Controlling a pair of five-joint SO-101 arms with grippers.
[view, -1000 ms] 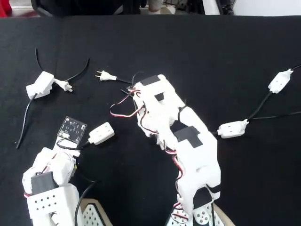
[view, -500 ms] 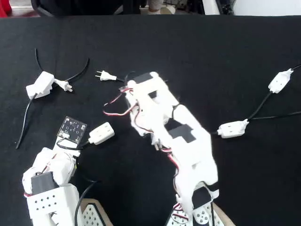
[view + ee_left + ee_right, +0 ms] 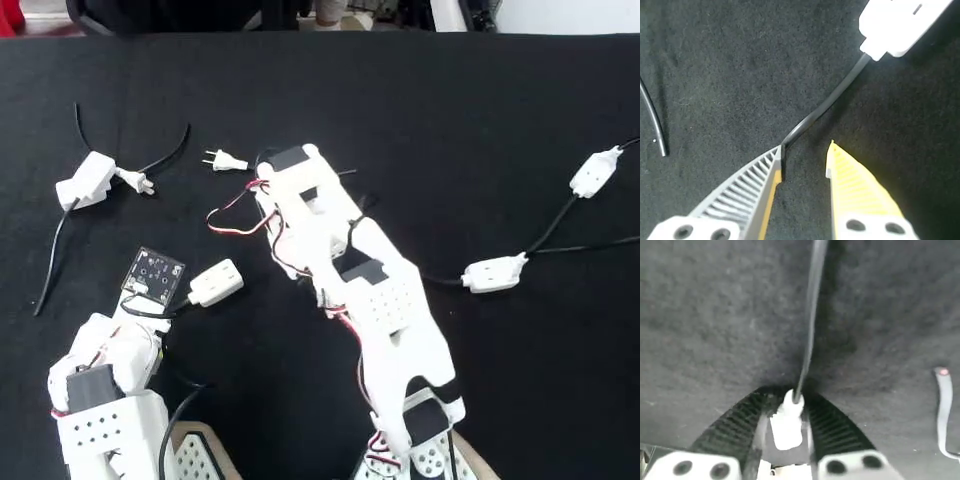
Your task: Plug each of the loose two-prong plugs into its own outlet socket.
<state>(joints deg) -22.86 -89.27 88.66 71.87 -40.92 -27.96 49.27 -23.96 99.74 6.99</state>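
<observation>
My right gripper [image 3: 787,395] is shut on a small white plug [image 3: 787,427], whose cable [image 3: 810,315] runs away over the black cloth. In the high view the right arm [image 3: 330,240] lies across the middle of the table, its wrist end close to a loose white two-prong plug [image 3: 226,160]. My left gripper [image 3: 806,150] is open and low over the cloth, with a black cable [image 3: 825,107] running from beside one finger to a white outlet socket [image 3: 900,22]. That socket [image 3: 215,283] lies just ahead of the left arm [image 3: 110,350].
Another white socket [image 3: 86,180] lies at the far left with a plug [image 3: 140,182] beside it. Two more sockets [image 3: 495,272] [image 3: 595,172] sit at the right on black cables. Black cloth [image 3: 450,110] covers the table, with open room at the back.
The right arm has swung to the left, bringing its wrist end closer to the loose plug. The left arm and the sockets have stayed put.
</observation>
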